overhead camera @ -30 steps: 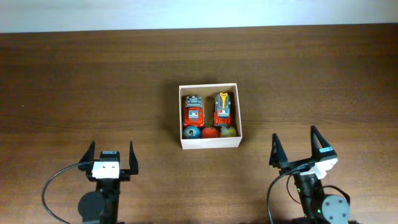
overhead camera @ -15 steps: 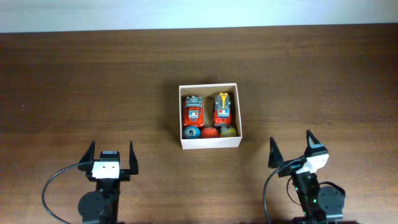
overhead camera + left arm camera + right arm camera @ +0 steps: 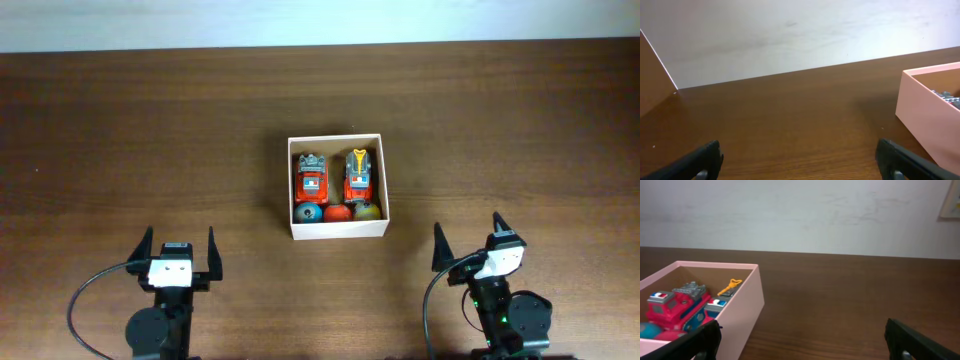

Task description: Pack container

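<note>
The container sits on the brown bench a little right of centre, open side up, well apart from both arms. Inside it two red toy cars lie side by side, noses toward the far edge: the left car with a grey top and the right car with a yellow piece at its front. Along the near wall, just below the cars, three balls line up in a row: a blue ball, a red ball and a yellow-green ball. The left hand is held up above the table at the near edge, left of the box, released, its fingers spread wide with nothing between them. The right hand stands at the near edge to the right of the box, likewise released and empty, turned slightly toward the container. From the left wrist the box's corner shows at the right edge; from the right wrist it lies at lower left.
</note>
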Robot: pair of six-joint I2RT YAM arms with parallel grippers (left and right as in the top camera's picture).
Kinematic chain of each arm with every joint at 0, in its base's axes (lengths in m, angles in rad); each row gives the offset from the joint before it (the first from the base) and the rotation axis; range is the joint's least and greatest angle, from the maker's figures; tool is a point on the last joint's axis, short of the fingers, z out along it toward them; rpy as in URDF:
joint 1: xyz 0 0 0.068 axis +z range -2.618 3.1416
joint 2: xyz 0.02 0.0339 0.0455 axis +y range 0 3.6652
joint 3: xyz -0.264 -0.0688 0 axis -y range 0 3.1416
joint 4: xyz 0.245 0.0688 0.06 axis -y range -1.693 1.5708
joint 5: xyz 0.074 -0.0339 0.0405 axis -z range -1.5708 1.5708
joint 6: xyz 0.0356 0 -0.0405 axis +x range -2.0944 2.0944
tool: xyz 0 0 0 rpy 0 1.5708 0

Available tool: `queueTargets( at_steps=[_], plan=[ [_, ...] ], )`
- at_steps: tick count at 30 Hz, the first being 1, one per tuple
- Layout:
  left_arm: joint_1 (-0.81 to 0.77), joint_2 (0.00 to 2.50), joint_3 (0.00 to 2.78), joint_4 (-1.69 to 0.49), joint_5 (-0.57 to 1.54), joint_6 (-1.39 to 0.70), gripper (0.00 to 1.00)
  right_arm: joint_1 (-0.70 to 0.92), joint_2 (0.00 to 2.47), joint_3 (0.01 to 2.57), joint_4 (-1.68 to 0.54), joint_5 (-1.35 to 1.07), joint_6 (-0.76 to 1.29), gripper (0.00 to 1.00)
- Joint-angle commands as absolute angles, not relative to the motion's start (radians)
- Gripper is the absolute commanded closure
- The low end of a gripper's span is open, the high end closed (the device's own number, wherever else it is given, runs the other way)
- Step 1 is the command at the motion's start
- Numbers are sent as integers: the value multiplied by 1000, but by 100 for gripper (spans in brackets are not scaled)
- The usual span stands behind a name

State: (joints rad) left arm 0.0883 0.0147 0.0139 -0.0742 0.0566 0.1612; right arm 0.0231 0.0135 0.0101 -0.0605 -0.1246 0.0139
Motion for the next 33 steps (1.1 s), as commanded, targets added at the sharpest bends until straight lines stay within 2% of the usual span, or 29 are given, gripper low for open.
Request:
queueTargets(
  at_steps=[1,11,33],
  plan=[
    [88,5,9,-76,67,174,1,28,3,6,-74,-54,3,1],
    [88,5,9,-76,67,174,1,28,3,6,-76,-40,-73,1],
    [88,5,9,-76,67,174,1,26,3,6,-75,-40,-75,1]
  ],
)
